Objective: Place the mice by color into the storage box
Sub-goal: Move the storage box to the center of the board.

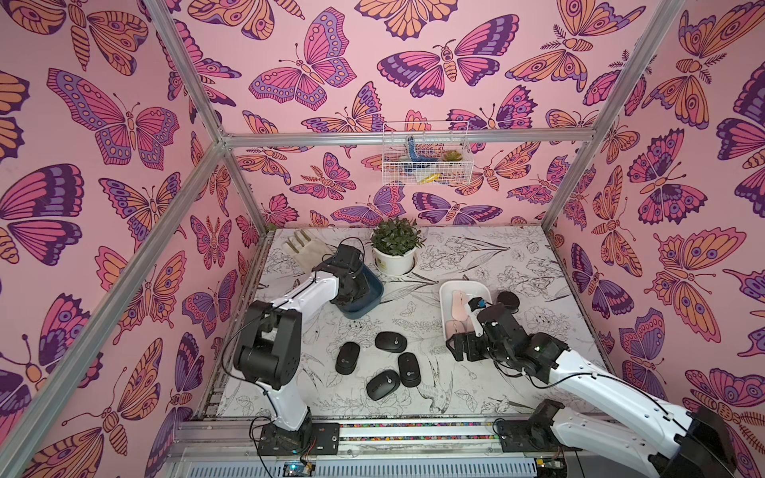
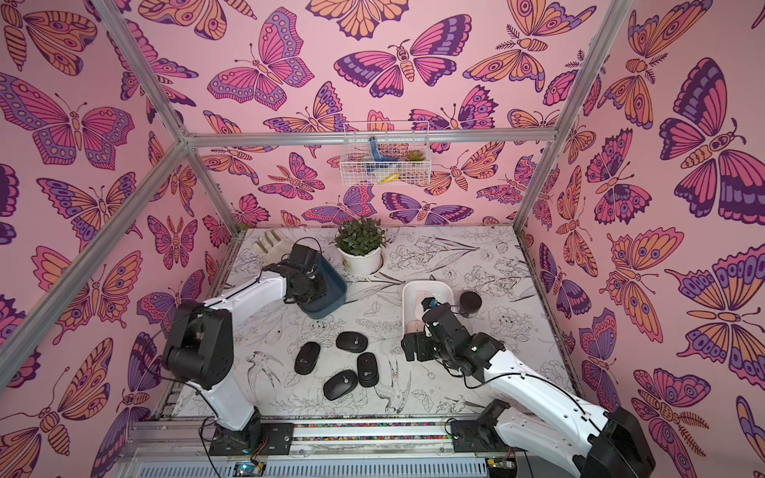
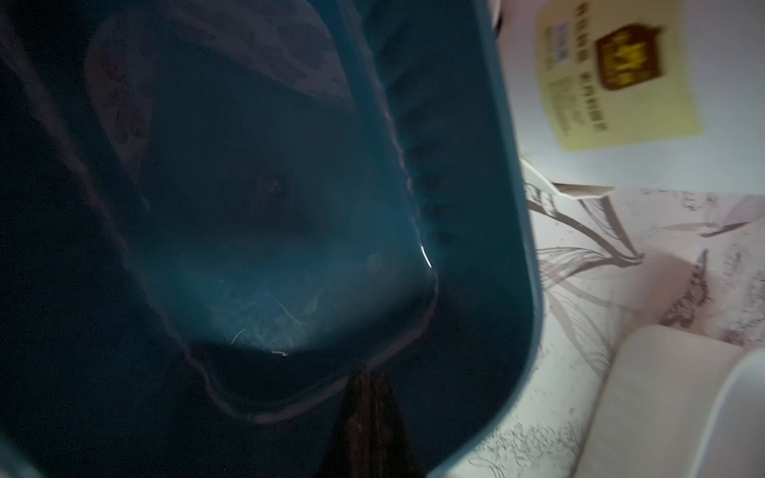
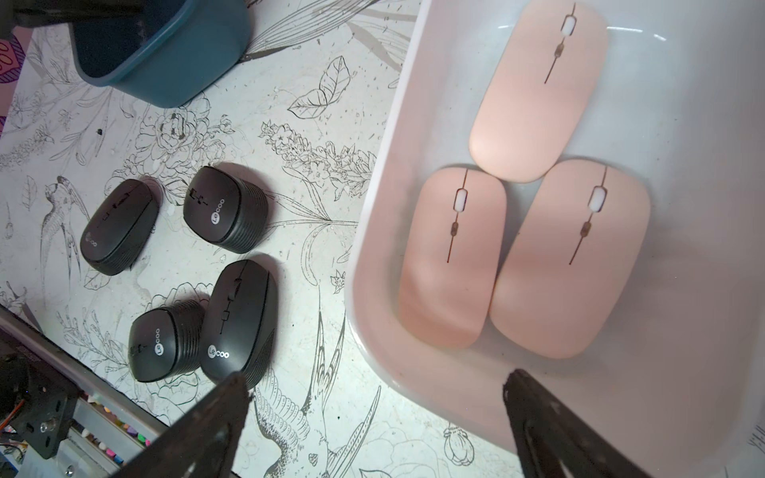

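so the left tool (image 3: 366, 414) is pinched together at the blue bin (image 1: 364, 304), right tool (image 4: 376, 380) wide apart over the white bin (image 4: 372, 248), black mice (image 1: 390, 342) at its 8 o'clock

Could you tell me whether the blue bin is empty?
Empty: the blue bin shows only a bare floor in the left wrist view.

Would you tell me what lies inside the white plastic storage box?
Three slim pale pink mice, close together. The floor of the white box beneath them is bare.
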Controlling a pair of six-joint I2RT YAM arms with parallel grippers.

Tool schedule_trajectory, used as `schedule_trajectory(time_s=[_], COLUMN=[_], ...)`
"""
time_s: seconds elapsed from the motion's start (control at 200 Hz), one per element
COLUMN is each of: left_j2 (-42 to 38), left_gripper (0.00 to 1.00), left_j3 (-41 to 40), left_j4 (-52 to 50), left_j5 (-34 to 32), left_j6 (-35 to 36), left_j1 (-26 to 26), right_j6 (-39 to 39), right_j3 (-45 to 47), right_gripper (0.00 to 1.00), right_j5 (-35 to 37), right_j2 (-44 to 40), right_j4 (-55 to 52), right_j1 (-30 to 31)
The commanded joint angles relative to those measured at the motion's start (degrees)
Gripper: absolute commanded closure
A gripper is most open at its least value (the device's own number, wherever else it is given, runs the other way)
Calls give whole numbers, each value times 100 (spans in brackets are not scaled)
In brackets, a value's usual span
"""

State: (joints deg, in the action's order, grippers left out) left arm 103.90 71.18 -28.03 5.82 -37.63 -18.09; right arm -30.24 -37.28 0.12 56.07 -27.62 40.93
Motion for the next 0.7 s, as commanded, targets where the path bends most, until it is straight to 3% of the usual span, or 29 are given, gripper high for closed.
schedule_trajectory(time_s=[0.0, 0.436, 0.616, 0.696], left_j2=[192, -1145, -1825, -2191], left_gripper=[100, 100, 100, 93], left_j3=[45, -1984, -2342, -2406], left_j4=[-194, -220, -519, -596], left_j5=[81, -279, -537, -508], left_j6=[312, 349, 314, 258], left_j1=[-28, -85, -83, -173], right_j6=[58, 132, 123, 123], right_j3=[-314, -471, -421, -396], right_gripper=[1, 1, 1, 1], right_j5=[138, -4, -24, -12], right_j2=[-101, 217, 229, 203], right_j4=[-241, -73, -28, -16], right_j1=[34, 37, 37, 37])
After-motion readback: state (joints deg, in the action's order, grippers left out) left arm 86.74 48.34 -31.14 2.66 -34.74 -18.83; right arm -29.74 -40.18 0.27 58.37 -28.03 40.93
